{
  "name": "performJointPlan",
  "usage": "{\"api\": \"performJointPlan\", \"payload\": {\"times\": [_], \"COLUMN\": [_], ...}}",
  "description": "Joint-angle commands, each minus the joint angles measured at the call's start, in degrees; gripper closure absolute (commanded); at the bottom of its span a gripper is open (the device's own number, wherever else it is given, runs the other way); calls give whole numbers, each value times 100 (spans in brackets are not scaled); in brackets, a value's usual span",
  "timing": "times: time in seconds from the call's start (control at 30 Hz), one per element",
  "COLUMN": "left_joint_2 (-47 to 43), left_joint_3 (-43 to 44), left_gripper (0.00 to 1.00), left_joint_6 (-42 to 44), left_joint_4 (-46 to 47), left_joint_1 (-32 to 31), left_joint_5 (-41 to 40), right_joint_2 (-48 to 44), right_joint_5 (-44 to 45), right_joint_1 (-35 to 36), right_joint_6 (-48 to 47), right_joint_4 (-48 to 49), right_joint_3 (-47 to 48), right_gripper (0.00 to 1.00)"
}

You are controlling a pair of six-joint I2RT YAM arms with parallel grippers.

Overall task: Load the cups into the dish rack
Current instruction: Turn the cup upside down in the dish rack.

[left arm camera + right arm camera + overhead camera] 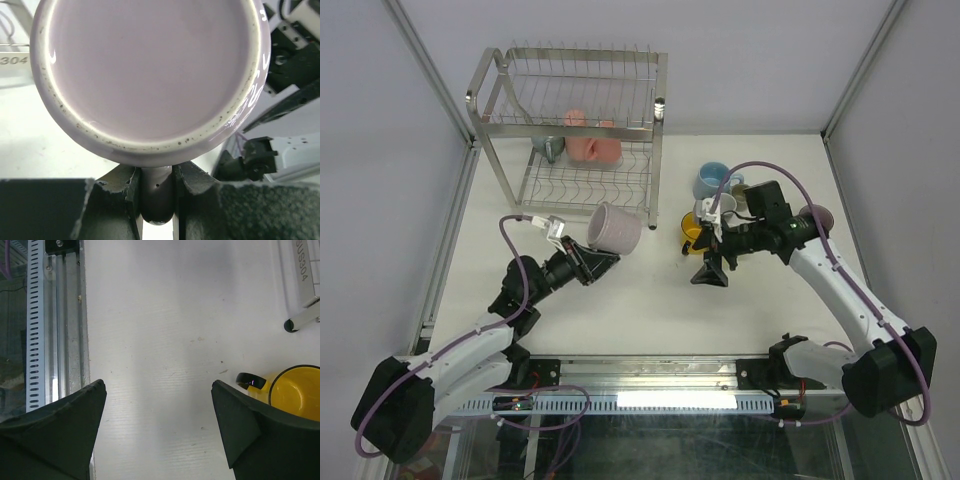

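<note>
1. Top external view: the left tool (pixel 601 256) is shut on the handle of a lilac mug (pixel 616 228). It holds the mug off the desk (pixel 650 310), just in front of the dish rack (pixel 570 130), by the rack's front right leg.
2. Left wrist view: the mug's handle (pixel 157 197) sits pinched between the two fingers (pixel 117 200), and the mug's underside faces the camera.
3. The right tool (pixel 710 270) stands wide open and empty over bare desk. A yellow mug (pixel 295 390) lies just beside one finger, and a light blue mug (pixel 713 180) and a mauve mug (pixel 817 217) wait nearby.
4. Two pink mugs (pixel 592 148) and a grey-green mug (pixel 552 147) already sit in the rack, apparently on the lower shelf.
5. The step in hand looks like carrying the lilac mug to the rack.
6. The next move calls for clearing the front rail and finding a free spot away from the pink mugs. The mug should be settled before the tool lets go.
7. The right tool seems placed to go for the yellow mug.
</note>
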Motion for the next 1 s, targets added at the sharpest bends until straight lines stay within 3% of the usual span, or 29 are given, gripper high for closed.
{"api": "performJointPlan", "payload": {"times": [0.0, 0.53, 0.97], "left_joint_2": [78, 1775, 3556], "left_joint_3": [577, 1490, 2615], "left_gripper": [100, 100, 100], "left_joint_6": [550, 645, 1434], "left_joint_4": [84, 1447, 1832], "left_joint_1": [65, 969, 1081], "left_joint_5": [-451, -280, -405], "right_joint_2": [-286, -557, -581], "right_joint_5": [-392, 44, 189], "right_joint_1": [-95, -82, -83], "right_joint_6": [-170, -217, -93], "right_joint_4": [357, 418, 557], "right_joint_3": [-16, -272, -310], "right_gripper": [11, 13, 13]}}
